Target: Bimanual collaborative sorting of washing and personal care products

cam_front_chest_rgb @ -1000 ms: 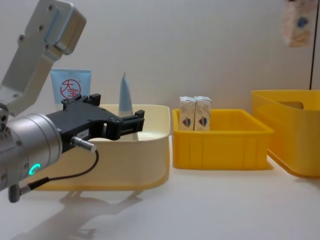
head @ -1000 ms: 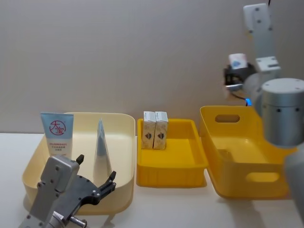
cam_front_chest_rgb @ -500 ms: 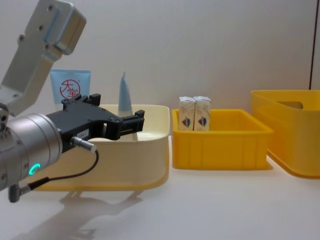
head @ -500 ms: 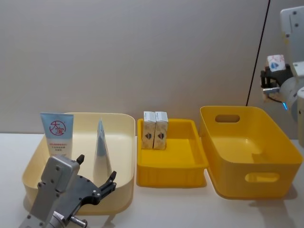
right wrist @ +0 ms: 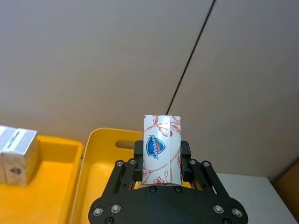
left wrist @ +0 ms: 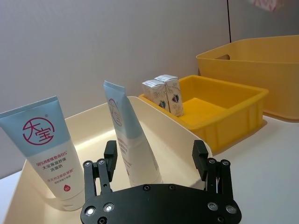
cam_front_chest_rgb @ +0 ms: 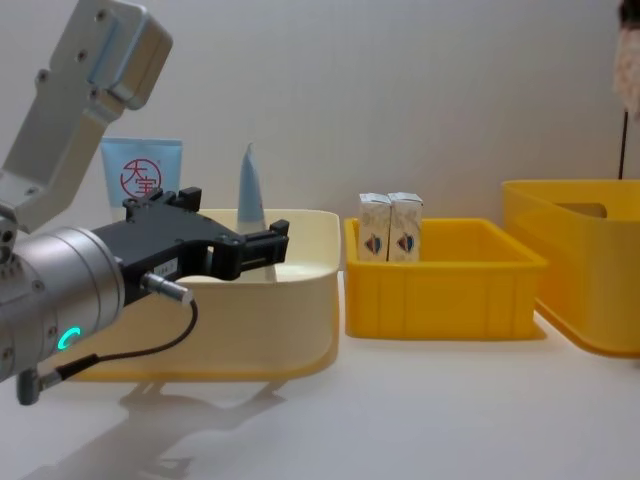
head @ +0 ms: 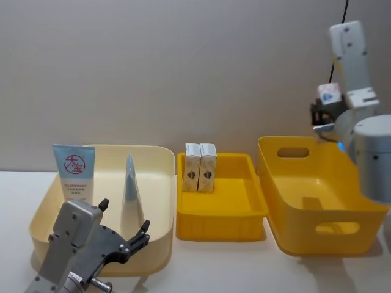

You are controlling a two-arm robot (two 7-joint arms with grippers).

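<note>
The right gripper (right wrist: 161, 155) holds the white red-printed carton (right wrist: 161, 140) tight, high above the deep yellow plastic bin (head: 269, 155), while the left gripper (left wrist: 155, 151) hangs open by the cream plastic tub (head: 160, 244); a slipping hold could drop it outside.

You're at a robot lab bench, plain grey wall (head: 153, 73) behind, bare white table (cam_front_chest_rgb: 420, 420), cream bin (cam_front_chest_rgb: 250, 320), yellow tray (head: 220, 226) and yellow tub (head: 305, 235) lined up side by side, black cable (right wrist: 191, 56) down the wall
</note>
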